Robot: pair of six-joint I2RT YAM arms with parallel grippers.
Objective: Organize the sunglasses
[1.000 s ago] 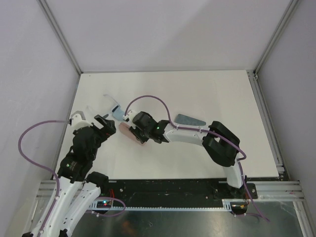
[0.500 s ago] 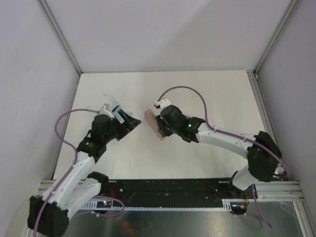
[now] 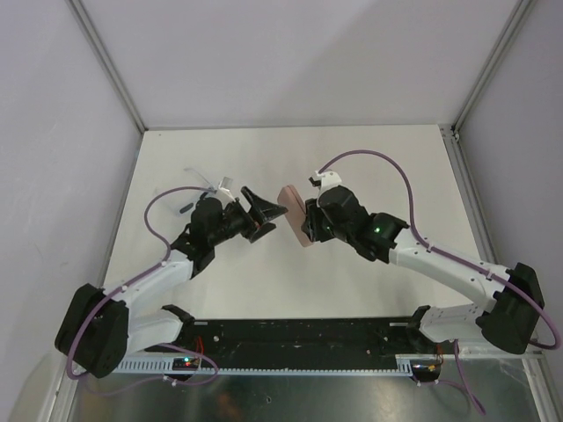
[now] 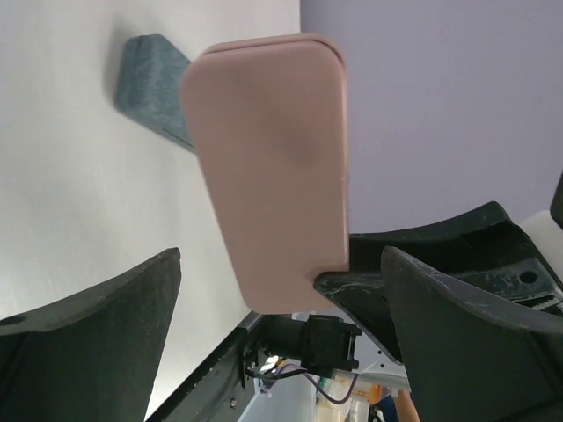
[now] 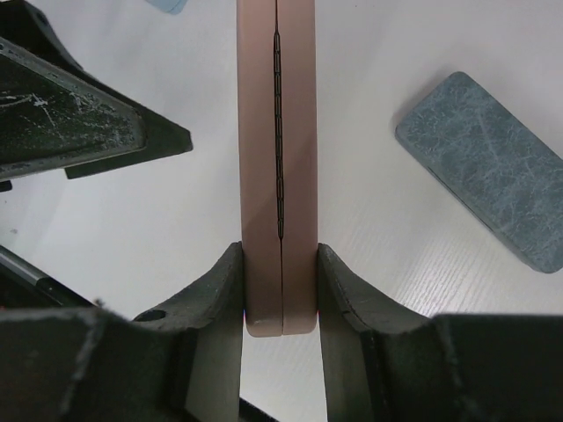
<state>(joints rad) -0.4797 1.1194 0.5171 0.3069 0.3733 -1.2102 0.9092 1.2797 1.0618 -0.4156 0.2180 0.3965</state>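
Zero pairs look packed yet: right gripper (image 5: 279, 290) clamps the shut pink case (image 5: 278, 132) mid-frame, left gripper (image 3: 266, 218) gapes wide, sunglasses (image 3: 204, 185) sit upper left.

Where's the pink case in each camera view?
Top external: pink case mid-frame, at the right gripper's tip.
Left wrist: pink case upper centre, broad face showing.
Right wrist: pink case centre, edge-on between the fingers.
Shared landmark: the right gripper clamping it.

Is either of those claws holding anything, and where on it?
The right gripper clamps the closed pink oblong case by one end, fingers on its two broad faces. The open left gripper holds nothing.
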